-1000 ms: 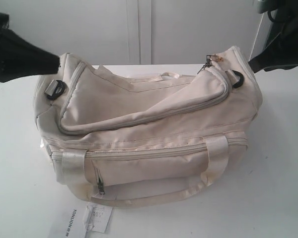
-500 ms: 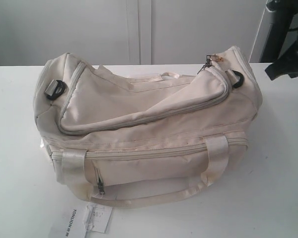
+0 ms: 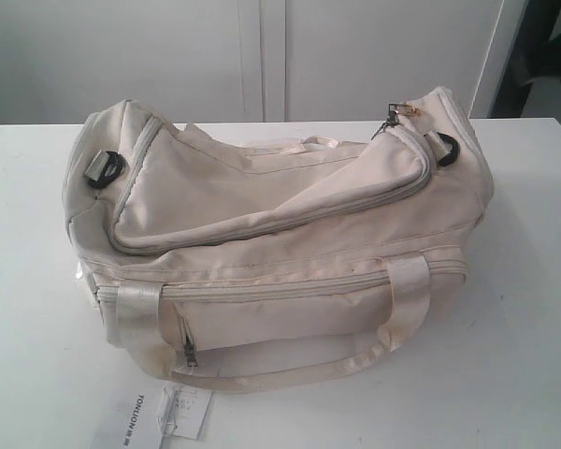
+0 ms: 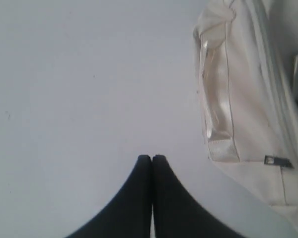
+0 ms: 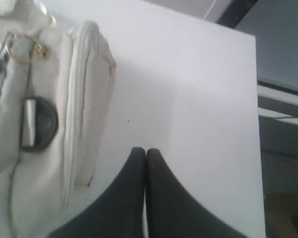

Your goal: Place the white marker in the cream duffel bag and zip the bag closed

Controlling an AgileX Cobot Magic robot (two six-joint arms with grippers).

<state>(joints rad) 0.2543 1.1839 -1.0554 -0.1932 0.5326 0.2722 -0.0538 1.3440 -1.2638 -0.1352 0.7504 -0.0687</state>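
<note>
The cream duffel bag (image 3: 280, 248) lies on the white table (image 3: 533, 309), its top zipper line shut and the gold zipper pull (image 3: 402, 110) at its right end. No white marker shows in any view. Only my right gripper appears in the exterior view. My left gripper (image 4: 152, 157) is shut with nothing between its fingers, above bare table beside the bag's end with a satin strap (image 4: 216, 99). My right gripper (image 5: 145, 150) is shut too and empty, above the table next to the bag's other end, near its black D-ring (image 5: 38, 124).
A white paper hangtag (image 3: 159, 416) lies at the table's front edge by the bag. White cabinet doors (image 3: 262, 56) stand behind the table. The table's right edge (image 5: 258, 148) drops off to the floor.
Both black arms, seen at the upper left and upper right corners a second ago, have pulled back, only the left one out of the exterior view. The bag has not moved.
</note>
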